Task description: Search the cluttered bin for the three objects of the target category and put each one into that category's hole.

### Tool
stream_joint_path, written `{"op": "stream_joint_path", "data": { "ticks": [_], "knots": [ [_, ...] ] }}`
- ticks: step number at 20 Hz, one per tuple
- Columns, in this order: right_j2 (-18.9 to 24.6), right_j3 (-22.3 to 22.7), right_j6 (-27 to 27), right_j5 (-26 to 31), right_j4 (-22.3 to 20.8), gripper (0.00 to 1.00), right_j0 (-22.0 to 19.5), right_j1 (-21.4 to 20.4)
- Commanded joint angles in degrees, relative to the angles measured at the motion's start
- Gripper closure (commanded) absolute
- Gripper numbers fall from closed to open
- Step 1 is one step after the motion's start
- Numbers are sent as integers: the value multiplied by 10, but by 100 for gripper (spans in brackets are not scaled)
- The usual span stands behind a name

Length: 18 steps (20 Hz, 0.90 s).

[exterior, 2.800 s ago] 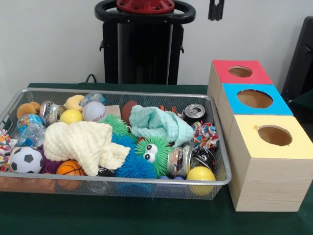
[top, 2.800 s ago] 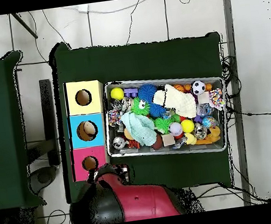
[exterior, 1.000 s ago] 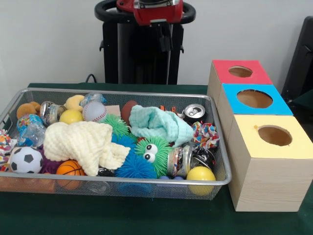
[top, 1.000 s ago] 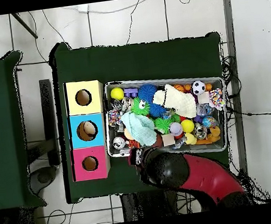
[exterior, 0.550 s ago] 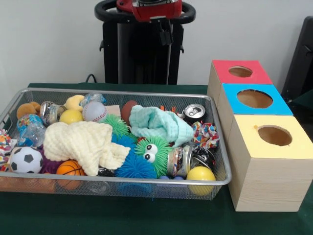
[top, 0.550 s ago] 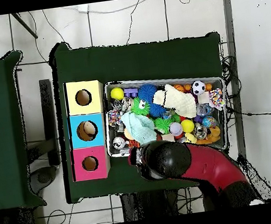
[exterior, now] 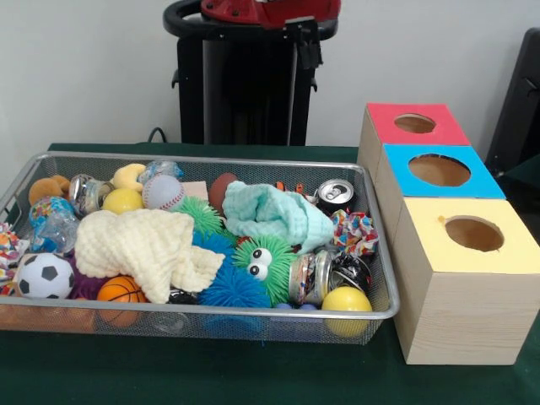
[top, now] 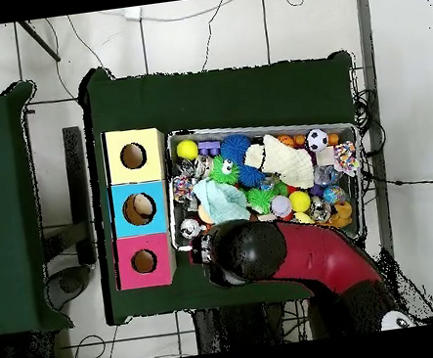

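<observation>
Arm (top: 270,254) over wire-mesh bin (exterior: 253,162); pincer apparently hidden.

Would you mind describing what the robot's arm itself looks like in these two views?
In the overhead view the arm is a thick, glossy red tube that ends in a rounded black housing over the cluttered bin. In the front view only a strip of red casing above black hardware shows at the top edge. No markings or loose cables can be made out on it.
</observation>
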Motion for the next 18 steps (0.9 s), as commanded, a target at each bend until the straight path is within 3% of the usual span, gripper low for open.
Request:
{"op": "stream_joint_path", "data": {
  "ticks": [1,11,12,16,18],
  "knots": [
    [13,-82,39,170,-30,100,23,22],
    [-7,-142,70,251,-30,100,27,77],
    [-9,-141,66,229,-35,100,28,74],
    [20,-86,-35,1,-88,100,14,22],
    [20,-68,-37,-57,-126,100,18,9]
  ]
}}
